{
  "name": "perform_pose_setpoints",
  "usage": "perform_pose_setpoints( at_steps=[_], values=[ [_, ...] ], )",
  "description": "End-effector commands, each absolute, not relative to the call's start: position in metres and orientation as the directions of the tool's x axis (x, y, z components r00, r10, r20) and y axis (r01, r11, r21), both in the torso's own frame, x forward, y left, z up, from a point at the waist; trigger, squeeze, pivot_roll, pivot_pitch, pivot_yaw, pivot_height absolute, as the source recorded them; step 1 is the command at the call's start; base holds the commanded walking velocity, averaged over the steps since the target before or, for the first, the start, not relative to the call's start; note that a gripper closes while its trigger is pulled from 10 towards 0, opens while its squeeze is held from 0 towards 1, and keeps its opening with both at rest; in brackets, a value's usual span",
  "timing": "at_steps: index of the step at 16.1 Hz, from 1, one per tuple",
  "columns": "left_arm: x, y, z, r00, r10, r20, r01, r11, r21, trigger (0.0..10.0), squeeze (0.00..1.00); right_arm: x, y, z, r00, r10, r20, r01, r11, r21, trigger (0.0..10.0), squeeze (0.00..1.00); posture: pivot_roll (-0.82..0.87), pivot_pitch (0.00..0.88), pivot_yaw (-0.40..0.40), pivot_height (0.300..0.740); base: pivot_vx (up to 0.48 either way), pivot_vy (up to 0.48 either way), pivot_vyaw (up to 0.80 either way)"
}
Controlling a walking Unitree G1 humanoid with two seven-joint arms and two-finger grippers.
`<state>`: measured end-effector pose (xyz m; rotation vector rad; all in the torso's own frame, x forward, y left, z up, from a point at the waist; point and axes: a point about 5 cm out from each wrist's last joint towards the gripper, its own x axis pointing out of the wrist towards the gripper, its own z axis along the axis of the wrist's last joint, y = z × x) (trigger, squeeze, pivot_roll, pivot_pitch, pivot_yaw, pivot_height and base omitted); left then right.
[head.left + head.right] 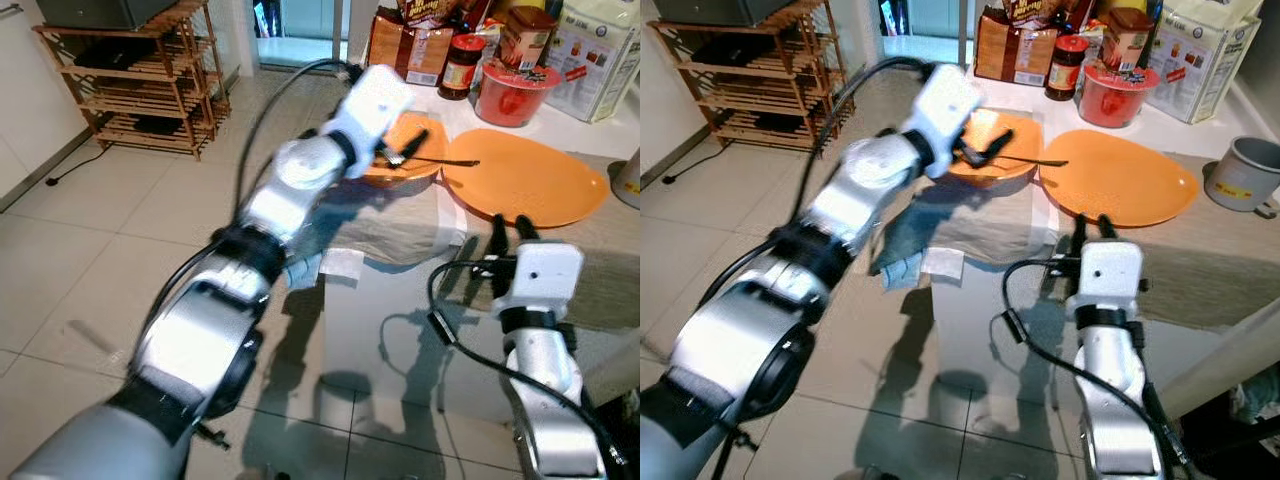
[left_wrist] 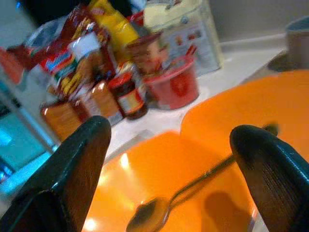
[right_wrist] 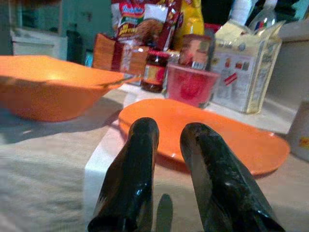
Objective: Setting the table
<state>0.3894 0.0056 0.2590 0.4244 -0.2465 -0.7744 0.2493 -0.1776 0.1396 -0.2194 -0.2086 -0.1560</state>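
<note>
An orange bowl (image 1: 425, 168) stands on the table's left part, with a dark spoon (image 1: 445, 161) lying in it, handle pointing toward the flat orange plate (image 1: 525, 180) beside it. My left gripper (image 1: 403, 150) hovers just over the bowl, open, the spoon (image 2: 154, 215) lying below and between its fingers, untouched. My right gripper (image 1: 511, 226) sits at the table's front edge, just short of the plate (image 3: 207, 130), fingers close together with nothing between them.
A red lidded tub (image 1: 512, 90), a jar (image 1: 461, 65) and several food packets crowd the table's back. A grey cup (image 1: 1243, 172) stands at the right. A beige cloth (image 1: 400, 225) covers the table. A wooden shelf (image 1: 140, 80) stands on the tiled floor to the left.
</note>
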Motion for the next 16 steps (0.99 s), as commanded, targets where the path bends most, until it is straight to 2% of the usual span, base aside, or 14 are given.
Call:
perform_pose_setpoints(
  at_steps=[1,5,13,16],
  values=[
    [0.389,-0.003,0.269,0.672,-0.738,0.063,0.628,0.612,0.48,10.0,0.0,0.247,-0.178,0.143,0.964,-0.137,0.227,0.186,0.96,-0.208,10.0,0.0,-0.05,0.005,0.061,0.74,0.0,0.0,0.0],
    [0.388,-0.016,0.278,0.654,-0.752,0.084,0.637,0.606,0.477,10.0,0.0,0.244,-0.178,0.141,0.966,-0.14,0.216,0.186,0.96,-0.21,10.0,0.0,-0.06,0.013,0.063,0.74,0.0,0.0,0.0],
    [0.381,-0.04,0.272,0.637,-0.77,0.037,0.665,0.573,0.48,10.0,0.0,0.238,-0.175,0.14,0.971,-0.136,0.198,0.178,0.96,-0.214,10.0,0.0,-0.1,0.032,0.086,0.74,0.0,0.0,0.0],
    [0.376,-0.046,0.272,0.594,-0.802,0.057,0.68,0.539,0.497,10.0,0.0,0.235,-0.176,0.139,0.97,-0.147,0.192,0.187,0.959,-0.214,10.0,0.0,-0.1,0.041,0.088,0.74,0.0,0.0,0.0]
  ],
)
